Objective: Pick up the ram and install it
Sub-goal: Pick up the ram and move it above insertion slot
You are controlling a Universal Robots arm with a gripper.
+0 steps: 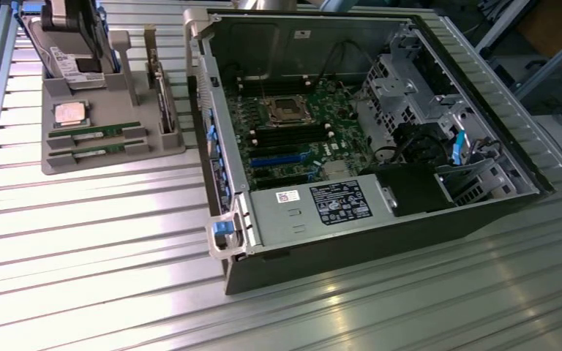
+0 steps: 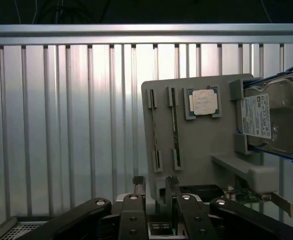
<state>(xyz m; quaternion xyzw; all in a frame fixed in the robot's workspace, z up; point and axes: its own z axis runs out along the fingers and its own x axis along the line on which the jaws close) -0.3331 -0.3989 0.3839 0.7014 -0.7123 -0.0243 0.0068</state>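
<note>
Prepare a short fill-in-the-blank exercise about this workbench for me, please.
1. ___ ram sticks lie in the grey holder.
2. The CPU chip sits between the ram sticks and the ___.
3. The gripper holds ___.
Missing words: two; hard drive; nothing.

The surface (image 1: 115, 241) is shown as ribbed bare metal, smooth and glossy under strong glare, and the parts tray (image 2: 206, 140) as matt grey plastic. The CPU chip (image 2: 204, 101) is capped in bright satin metal. The hard drive (image 2: 279, 117) is cased in dull grey metal with a white paper label, and the ram (image 1: 96, 133) is seen as green circuit board.
</note>
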